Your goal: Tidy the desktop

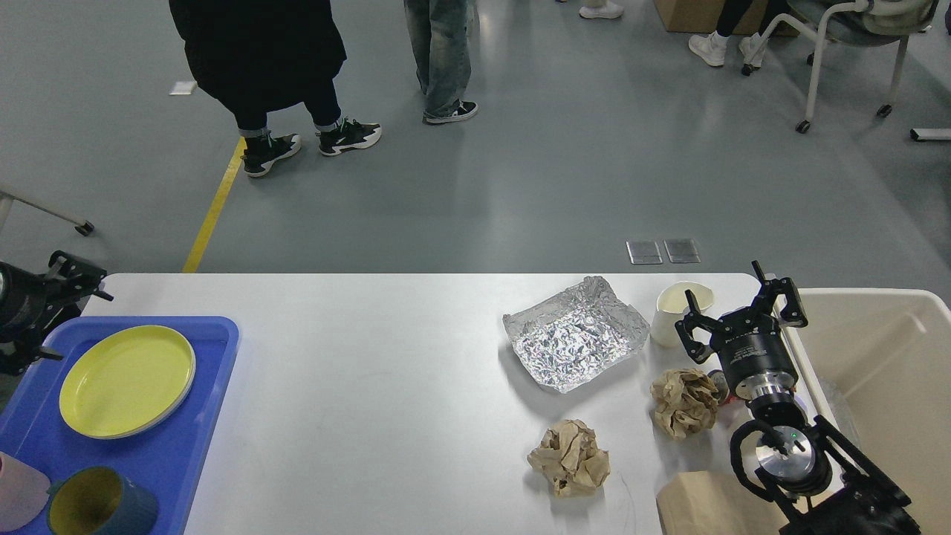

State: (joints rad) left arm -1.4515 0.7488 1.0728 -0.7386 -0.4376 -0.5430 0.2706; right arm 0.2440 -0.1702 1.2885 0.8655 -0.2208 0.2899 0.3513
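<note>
The white desktop (356,386) fills the lower half of the view, and everything here sits on it or against it. Off its right edge stands the beige bin (877,371); on its left end lies the blue tray (215,349), carrying a yellow plate (126,380), a dark mug (100,509) and a pale cup (18,490). Right of centre on the desktop lies a crinkled foil sheet (573,343), with a white paper cup (676,312) just beside it toward the bin. Nearer me, two crumpled brown paper balls: one (570,457) on the front of the desktop, one (683,401) closer to the bin. A brown bag (706,505) pokes in at the front edge. The right claw (735,316) hangs over the desktop's right end, fingers spread wide, gripping nothing, beside the paper cup. The left claw (74,275) sits at the desktop's far left corner; I can't tell how its fingers stand.
</note>
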